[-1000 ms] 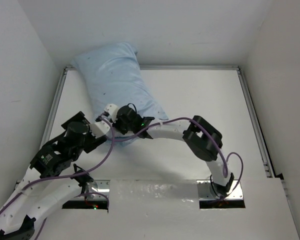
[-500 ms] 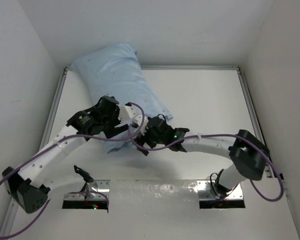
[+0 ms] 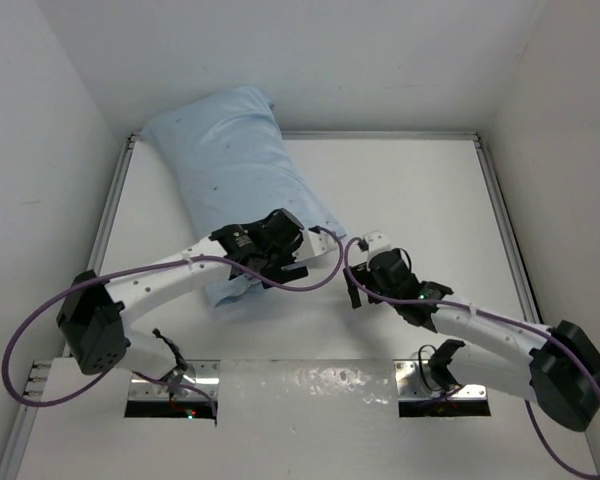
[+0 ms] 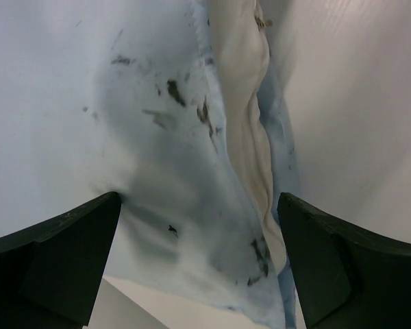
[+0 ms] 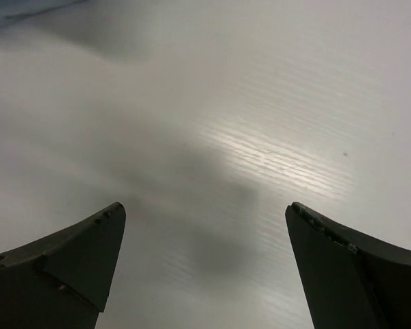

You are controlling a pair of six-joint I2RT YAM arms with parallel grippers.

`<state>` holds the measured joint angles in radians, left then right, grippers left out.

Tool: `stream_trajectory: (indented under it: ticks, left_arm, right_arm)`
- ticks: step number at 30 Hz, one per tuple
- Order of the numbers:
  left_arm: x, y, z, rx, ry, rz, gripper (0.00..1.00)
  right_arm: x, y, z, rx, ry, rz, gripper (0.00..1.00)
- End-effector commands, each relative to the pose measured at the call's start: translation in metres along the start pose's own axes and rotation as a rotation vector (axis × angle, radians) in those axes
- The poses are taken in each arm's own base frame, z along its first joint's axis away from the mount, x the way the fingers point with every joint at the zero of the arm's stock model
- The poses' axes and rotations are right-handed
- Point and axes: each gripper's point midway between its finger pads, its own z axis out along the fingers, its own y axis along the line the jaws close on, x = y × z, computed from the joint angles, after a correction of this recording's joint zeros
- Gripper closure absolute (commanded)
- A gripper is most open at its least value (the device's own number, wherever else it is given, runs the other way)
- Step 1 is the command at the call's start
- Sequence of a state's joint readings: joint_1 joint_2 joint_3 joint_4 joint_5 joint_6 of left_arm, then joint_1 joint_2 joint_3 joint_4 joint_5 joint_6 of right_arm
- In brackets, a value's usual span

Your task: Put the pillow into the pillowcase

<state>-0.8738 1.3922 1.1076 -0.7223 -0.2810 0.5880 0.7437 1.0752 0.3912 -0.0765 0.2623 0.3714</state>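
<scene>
Right hand [image 3: 364, 262] withdrawn, left hand [image 3: 288, 256] over pillowcase [image 3: 230, 150]

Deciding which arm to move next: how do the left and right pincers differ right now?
The left pincer hovers over the pillowcase's open end, where the white pillow shows; the right pincer faces only bare table. Fabric shows between the left pincer's fingers; nothing but tabletop shows between the right pincer's. Both are open, gripping nothing.

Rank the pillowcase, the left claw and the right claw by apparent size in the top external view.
Largest: the pillowcase, by far.
Then the left claw and the right claw: both small dark shapes, looking about alike, so I won't rank them.
</scene>
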Motion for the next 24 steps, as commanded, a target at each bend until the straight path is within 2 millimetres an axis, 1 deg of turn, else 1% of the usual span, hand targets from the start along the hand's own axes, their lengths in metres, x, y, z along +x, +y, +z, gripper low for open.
stream_trajectory:
  ticks: [1, 2, 3, 4, 5, 6, 7, 8, 9, 10, 11, 15, 17, 18, 20, 22, 23, 24]
  left_arm:
    - [-0.024, 0.013, 0.017, -0.073, -0.046, -0.082, 0.0]
    - [-0.026, 0.01, 0.03, -0.086, -0.024, -0.061, 0.0]
    - [-0.022, 0.012, 0.035, -0.119, 0.013, -0.047, 0.0]
    - [-0.024, 0.011, 0.039, -0.138, 0.026, -0.03, 0.0]
    - [-0.025, 0.011, 0.047, -0.162, 0.038, -0.023, 0.0]
    - [-0.023, 0.014, 0.049, -0.188, 0.05, -0.022, 0.0]
    - [-0.022, 0.013, 0.055, -0.203, 0.048, -0.025, 0.0]
    - [-0.018, 0.017, 0.057, -0.236, 0.062, -0.022, 0.0]
    - [-0.015, 0.018, 0.06, -0.257, 0.07, -0.023, 0.0]
    - [-0.01, 0.017, 0.067, -0.273, 0.081, -0.021, 0.0]
    - [-0.008, 0.018, 0.068, -0.291, 0.093, -0.015, 0.0]
    - [0.003, 0.01, 0.081, -0.3, 0.112, -0.014, 0.0]
    - [0.015, 0.01, 0.088, -0.349, 0.141, -0.002, 0.02]
    - [0.017, 0.014, 0.091, -0.387, 0.142, 0.006, 0.07]
    - [0.025, 0.009, 0.096, -0.379, 0.155, 0.019, 0.13]
    - [0.026, 0.003, 0.098, -0.351, 0.152, 0.006, 0.3]
    - [0.026, 0.0, 0.1, -0.332, 0.146, -0.001, 0.42]
    - [0.024, 0.0, 0.1, -0.328, 0.141, -0.006, 0.71]
  right_arm:
    - [-0.011, -0.024, -0.006, 0.122, -0.1, 0.085, 0.01]
    - [-0.012, -0.027, -0.007, 0.134, -0.114, 0.09, 0.01]
    - [-0.017, -0.031, -0.008, 0.153, -0.149, 0.104, 0.01]
    - [-0.01, -0.033, -0.008, 0.159, -0.143, 0.102, 0.01]
    - [-0.014, -0.032, -0.007, 0.149, -0.169, 0.099, 0.01]
    - [-0.02, -0.03, -0.006, 0.137, -0.204, 0.1, 0.01]
    - [-0.015, -0.027, -0.005, 0.111, -0.204, 0.082, 0.01]
    - [-0.022, -0.023, -0.004, 0.09, -0.233, 0.085, 0.01]
    - [-0.018, -0.02, -0.003, 0.071, -0.23, 0.068, 0.01]
    - [-0.018, -0.019, -0.002, 0.064, -0.235, 0.062, 0.01]
    - [-0.02, -0.018, -0.002, 0.059, -0.244, 0.061, 0.01]
    - [-0.025, -0.013, 0.0, 0.037, -0.265, 0.057, 0.01]
    - [-0.027, -0.01, 0.0, 0.018, -0.278, 0.062, 0.01]
    - [-0.027, -0.01, -0.001, 0.014, -0.288, 0.068, 0.01]
    - [-0.026, -0.01, -0.002, 0.012, -0.298, 0.076, 0.01]
    - [-0.022, -0.012, -0.002, 0.017, -0.292, 0.074, 0.01]
    - [-0.021, -0.013, -0.003, 0.022, -0.29, 0.071, 0.01]
    - [-0.02, -0.013, -0.003, 0.021, -0.288, 0.069, 0.01]
